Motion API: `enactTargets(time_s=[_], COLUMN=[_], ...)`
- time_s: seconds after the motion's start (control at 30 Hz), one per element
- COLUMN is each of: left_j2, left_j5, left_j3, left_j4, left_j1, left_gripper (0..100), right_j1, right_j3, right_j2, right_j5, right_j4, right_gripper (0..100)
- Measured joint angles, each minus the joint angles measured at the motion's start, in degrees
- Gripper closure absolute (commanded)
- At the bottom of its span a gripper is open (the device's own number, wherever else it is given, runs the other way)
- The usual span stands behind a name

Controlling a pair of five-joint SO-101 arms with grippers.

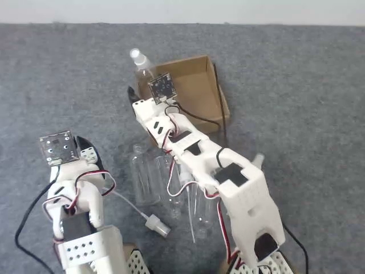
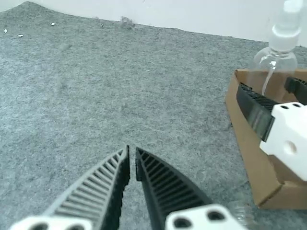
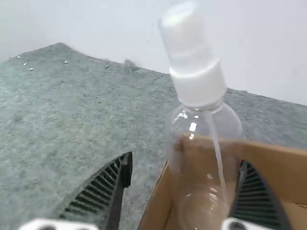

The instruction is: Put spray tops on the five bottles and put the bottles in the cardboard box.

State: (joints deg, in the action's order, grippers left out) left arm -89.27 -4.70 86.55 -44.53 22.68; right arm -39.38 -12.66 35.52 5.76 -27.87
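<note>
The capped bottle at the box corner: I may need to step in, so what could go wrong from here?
1. The right claw is open around the upright capped bottle at the cardboard box corner; a finger could tip it over on withdrawal.
2. The loose bottles lie beside and under the right arm and might get nudged and roll.
</note>
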Motion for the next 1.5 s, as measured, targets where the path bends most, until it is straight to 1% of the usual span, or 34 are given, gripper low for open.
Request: enactTargets(time_s=[0.57,0.63,0.77,0.83,0.9,1.0,1.17,1.3,1.5], left_j2=[0.0,0.0,0.0,0.0,0.0,0.0,0.0,0.0,0.0], left_j5=[0.0,0.0,0.0,0.0,0.0,0.0,0.0,0.0,0.0], left_j3=[1.1,1.1,1.1,1.1,1.1,1.1,1.1,1.1,1.1], left_j4=[0.0,0.1,0.1,0.1,0.2,0.5,0.5,0.5,0.5], left_j1=[0.0,0.0,0.0,0.0,0.0,0.0,0.0,0.0,0.0], left_gripper=[99,99,99,99,99,99,99,99,99], right_j1=[0.0,0.0,0.0,0.0,0.0,0.5,2.2,2.9,2.9], right_j3=[-17.8,-18.5,-18.5,-18.5,-18.5,-18.5,-17.5,-13.5,-8.2], right_j2=[-17.0,-17.1,-17.1,-17.1,-17.1,-17.1,-17.1,-17.1,-10.9], right_j5=[0.0,0.0,0.0,0.0,0.0,0.0,0.0,0.0,0.0], right_j4=[0.0,0.0,0.0,0.0,0.0,1.4,12.0,19.6,20.0], right_gripper=[72.8,78.1,94.6,99.8,98.0,98.5,99.3,99.3,99.3])
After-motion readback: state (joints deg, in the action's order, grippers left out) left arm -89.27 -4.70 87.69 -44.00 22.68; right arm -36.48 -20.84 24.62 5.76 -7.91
